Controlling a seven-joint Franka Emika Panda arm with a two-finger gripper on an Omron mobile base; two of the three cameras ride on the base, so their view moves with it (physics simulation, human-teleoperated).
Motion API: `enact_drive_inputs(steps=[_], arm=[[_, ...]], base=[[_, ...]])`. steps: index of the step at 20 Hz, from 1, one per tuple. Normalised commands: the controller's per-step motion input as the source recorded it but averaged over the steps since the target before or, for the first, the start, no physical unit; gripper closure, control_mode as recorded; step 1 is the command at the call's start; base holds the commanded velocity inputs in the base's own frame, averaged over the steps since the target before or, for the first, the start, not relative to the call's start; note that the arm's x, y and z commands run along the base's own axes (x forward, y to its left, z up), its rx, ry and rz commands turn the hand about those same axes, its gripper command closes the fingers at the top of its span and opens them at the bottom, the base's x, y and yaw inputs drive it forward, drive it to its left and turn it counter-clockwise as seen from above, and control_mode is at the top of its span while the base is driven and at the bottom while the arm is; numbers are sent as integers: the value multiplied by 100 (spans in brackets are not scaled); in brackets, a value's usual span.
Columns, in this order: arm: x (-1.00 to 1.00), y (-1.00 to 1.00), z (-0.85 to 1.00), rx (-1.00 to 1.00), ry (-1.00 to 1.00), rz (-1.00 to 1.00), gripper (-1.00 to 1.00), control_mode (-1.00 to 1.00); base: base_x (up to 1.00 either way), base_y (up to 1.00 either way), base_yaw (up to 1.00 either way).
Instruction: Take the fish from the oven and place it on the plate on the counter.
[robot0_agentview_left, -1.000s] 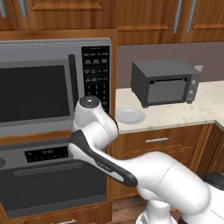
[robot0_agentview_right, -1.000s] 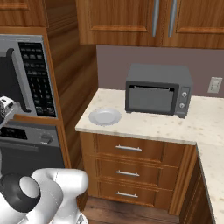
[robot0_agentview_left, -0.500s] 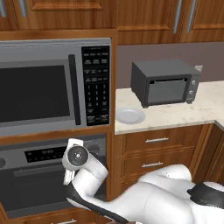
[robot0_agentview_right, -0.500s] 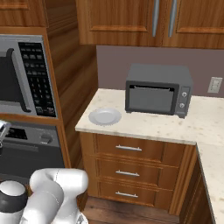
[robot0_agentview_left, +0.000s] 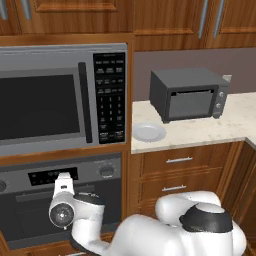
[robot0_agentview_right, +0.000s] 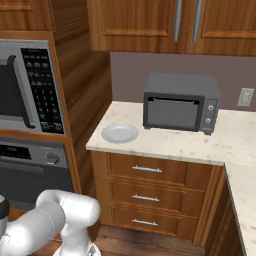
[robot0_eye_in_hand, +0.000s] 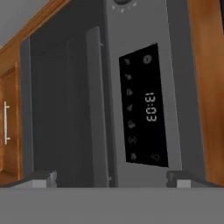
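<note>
Fish hidden, oven (robot0_agentview_left: 60, 200) door shut. Gripper (robot0_eye_in_hand: 111, 178) jaws spread wide, empty, rolled sideways, close to the oven's display (robot0_eye_in_hand: 146, 118) and bar handle (robot0_eye_in_hand: 97, 105). Plate (robot0_agentview_left: 148, 132) sits on counter (robot0_agentview_left: 215, 131), well right of gripper, above.

- Black display (robot0_eye_in_hand: 146, 111) on the oven (robot0_eye_in_hand: 65, 113) reads "13:03", seen turned sideways, beside a column of small icons too blurred to make out.
- Microwave (robot0_agentview_left: 55, 105) keypad markings are illegible.
</note>
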Motion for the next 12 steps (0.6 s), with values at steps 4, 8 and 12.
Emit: enact_drive_inputs(steps=[4, 8, 12], arm=[[0, 32, -18, -15, -6, 0, -100, -100], [0, 0, -34, -6, -1, 0, -100, -100], [5, -13, -51, 0, 0, 2, -100, -100]], base=[[0, 0, 0], [0, 0, 0], [0, 0, 0]])
